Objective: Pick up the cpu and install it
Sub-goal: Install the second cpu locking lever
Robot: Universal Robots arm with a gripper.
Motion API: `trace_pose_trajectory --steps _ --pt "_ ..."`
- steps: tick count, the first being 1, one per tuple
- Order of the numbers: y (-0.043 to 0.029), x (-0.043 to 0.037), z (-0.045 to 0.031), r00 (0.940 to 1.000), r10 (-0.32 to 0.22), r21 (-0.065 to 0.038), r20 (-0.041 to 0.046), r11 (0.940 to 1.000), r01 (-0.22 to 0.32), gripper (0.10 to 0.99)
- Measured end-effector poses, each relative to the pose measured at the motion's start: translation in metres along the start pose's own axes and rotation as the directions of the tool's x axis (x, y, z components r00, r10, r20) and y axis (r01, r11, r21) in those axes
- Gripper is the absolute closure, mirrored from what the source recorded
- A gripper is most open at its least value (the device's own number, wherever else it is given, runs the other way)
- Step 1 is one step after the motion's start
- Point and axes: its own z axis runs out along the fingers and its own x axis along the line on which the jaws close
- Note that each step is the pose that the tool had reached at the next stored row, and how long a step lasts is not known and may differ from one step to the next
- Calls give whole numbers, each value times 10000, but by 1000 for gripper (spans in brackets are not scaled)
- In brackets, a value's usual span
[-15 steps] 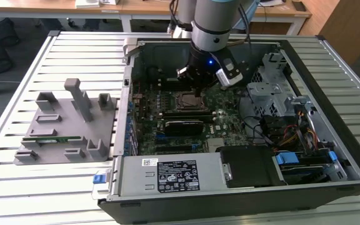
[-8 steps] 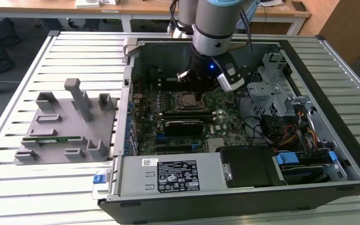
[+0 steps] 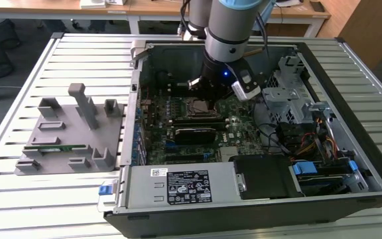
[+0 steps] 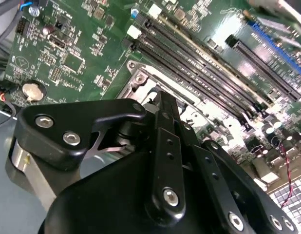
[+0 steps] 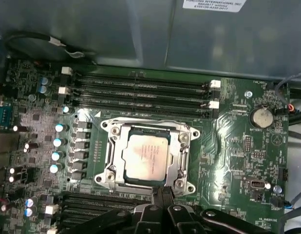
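A: Inside the socket (image 5: 146,157), mid-motherboard (image 5: 238,146), lies the cpu (image 5: 145,155).
B: And the gripper (image 5: 162,195)?
A: Just above the socket's edge, fingers pressed together, holding nothing.

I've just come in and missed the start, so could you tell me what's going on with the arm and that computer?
The arm has reached into the open computer case, with its gripper low over the motherboard. In the first wrist view, the cpu lies flat inside the socket's metal frame, silvery top up, so it appears already placed. The gripper sits just above the socket's edge. Its jaws are shut. A grey parts holder stands on the table beside the case.
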Motion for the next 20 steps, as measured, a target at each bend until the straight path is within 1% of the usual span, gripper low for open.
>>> trace_pose_trajectory --steps 6,9,12,16,18,20 --pt "-97 8 -7 10000 0 -2 2 10000 0 980" --pt "-107 30 -8 10000 -1 -3 2 10000 1 980" --pt "-109 92 -7 10000 0 -8 1 10000 0 980" --pt "-116 199 -6 10000 -1 -9 6 10000 1 980" --pt "-115 232 -4 10000 -1 -12 6 10000 1 980" --pt "-117 249 1 10000 -1 -27 6 10000 1 980"
